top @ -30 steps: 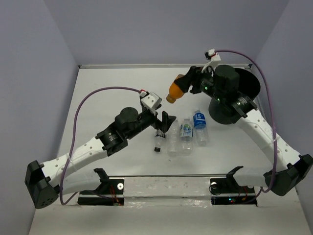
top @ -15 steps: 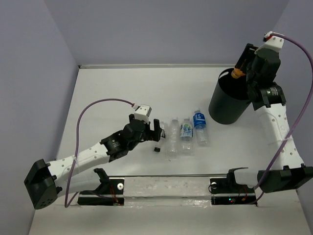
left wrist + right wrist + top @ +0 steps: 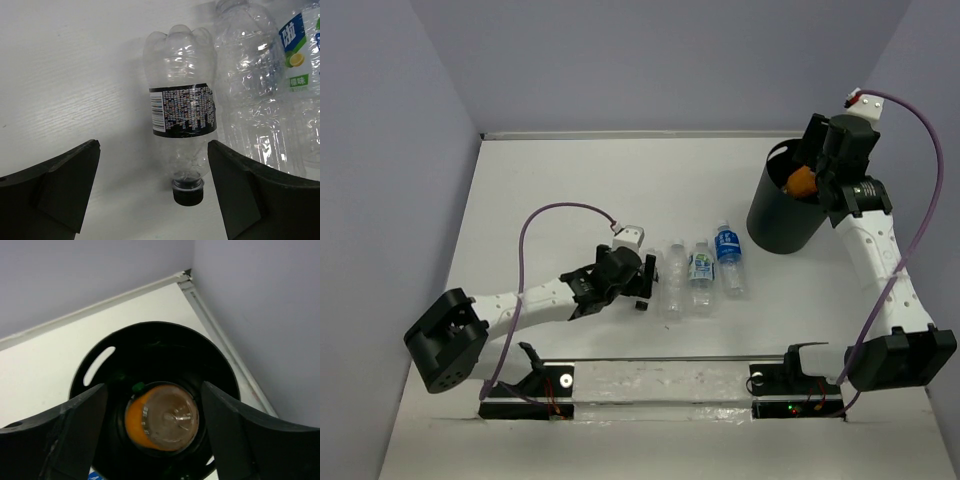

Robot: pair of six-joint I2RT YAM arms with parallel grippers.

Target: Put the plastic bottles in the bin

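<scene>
- White table (image 3: pixel 570 190), lilac walls (image 3: pixel 650 60) closing it in, and both arms are busy at once.
- Right gripper (image 3: pixel 154 387) first: jaws spread wide above the bin (image 3: pixel 150 330), with a clear gap on each side of the orange bottle (image 3: pixel 162 417). It grips nothing.
- That orange bottle shows its base to the wrist camera and sits inside the bin's mouth; from above it is a flash of orange (image 3: pixel 800 182) just within the rim of the bin (image 3: pixel 778 215).
- Over to the left gripper (image 3: pixel 152 145): fully spread, one finger on either side of the black-capped bottle (image 3: pixel 182 107), touching neither flank.
- This bottle lies on its side on the table, cap pointing back toward the wrist, black label band across its middle.
- Just beside it, touching or nearly so, lies a bare clear bottle (image 3: pixel 245 95), then a green-labelled bottle (image 3: pixel 700 272) and a blue-labelled bottle (image 3: pixel 728 258), all in a row, the last close beside the bin.
- To do the pick well, I'd say: drop lower, centre on the label band where the body is stiffest, and slip the far finger into the narrow gap without nudging the neighbour. Close gently, since thin plastic like this probably buckles and squirts out.
- Hard to read: a small green speck (image 3: pixel 136 386) deep in the bin, which I cannot identify.
- How far down the orange bottle sits, and what lies beneath it, is lost in the black interior.
- From above, the left gripper (image 3: pixel 645 272) hides most of its target.
</scene>
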